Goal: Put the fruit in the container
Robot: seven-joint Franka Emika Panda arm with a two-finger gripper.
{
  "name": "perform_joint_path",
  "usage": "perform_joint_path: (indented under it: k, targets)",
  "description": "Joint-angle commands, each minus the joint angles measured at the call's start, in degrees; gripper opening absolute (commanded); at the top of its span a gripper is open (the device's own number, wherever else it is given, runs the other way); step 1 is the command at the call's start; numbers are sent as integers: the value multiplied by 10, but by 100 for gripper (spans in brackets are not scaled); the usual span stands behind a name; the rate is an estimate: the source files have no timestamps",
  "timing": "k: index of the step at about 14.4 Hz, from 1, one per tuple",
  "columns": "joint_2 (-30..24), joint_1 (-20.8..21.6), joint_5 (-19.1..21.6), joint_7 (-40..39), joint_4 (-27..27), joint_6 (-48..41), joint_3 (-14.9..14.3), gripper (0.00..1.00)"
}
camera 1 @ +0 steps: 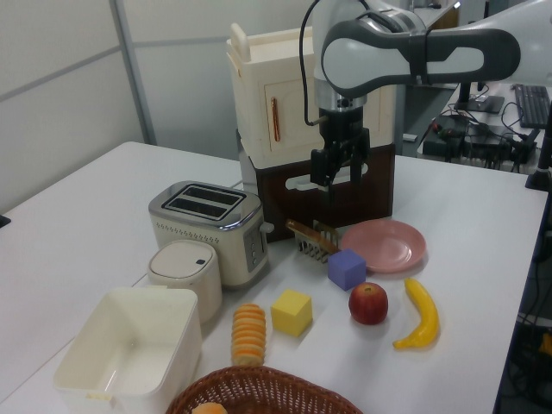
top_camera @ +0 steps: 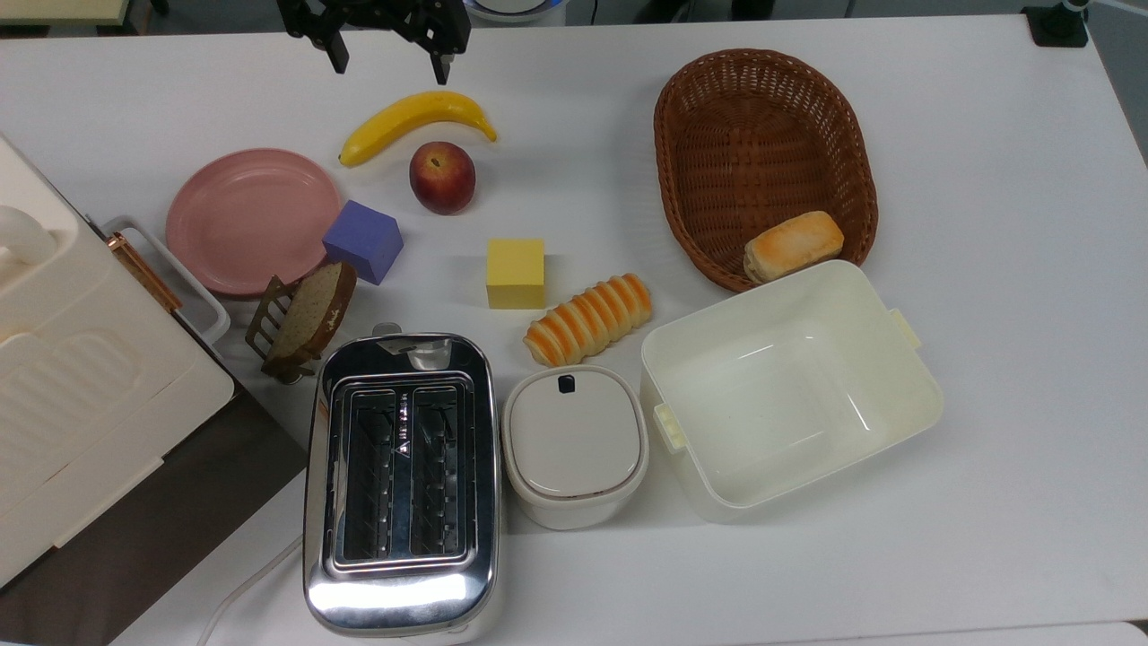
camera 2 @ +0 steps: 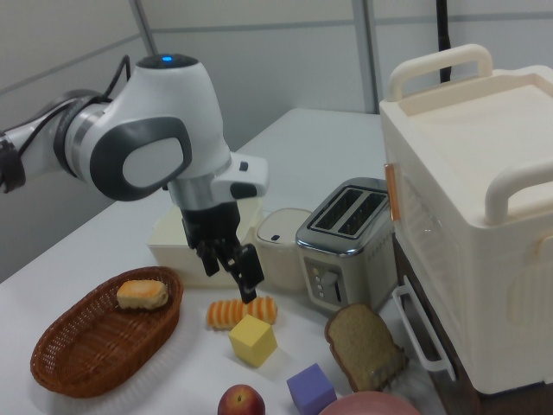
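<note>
The fruit (top_camera: 442, 177) is dark red with a yellowish patch. It rests on the white table just below the banana and also appears in the left view (camera 1: 368, 303) and the right view (camera 2: 242, 402). The container (top_camera: 780, 395) is a cream-white tub standing empty at the top view's lower right; it sits at the left view's lower left (camera 1: 129, 349) and behind the arm in the right view (camera 2: 168, 245). My gripper (top_camera: 390, 70) hangs open above the table near the top view's upper edge, beyond the banana, holding nothing (camera 1: 336, 178) (camera 2: 232, 281).
A yellow banana (top_camera: 413, 121) lies between gripper and fruit. A wicker basket (top_camera: 762, 161) with a bread roll borders the tub. A pink plate (top_camera: 251, 220), purple cube (top_camera: 363, 240), yellow cube (top_camera: 516, 272), striped loaf (top_camera: 587, 318), toaster (top_camera: 399, 475) and lidded pot (top_camera: 574, 444) fill the middle.
</note>
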Motion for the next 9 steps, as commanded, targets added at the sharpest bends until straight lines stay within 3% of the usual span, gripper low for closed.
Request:
perform_joint_path:
  k: [1, 9]
  targets:
    - [-67, -9, 6, -5, -94, 13, 0, 100]
    - [-73, 21, -9, -5, -105, 11, -34, 100]
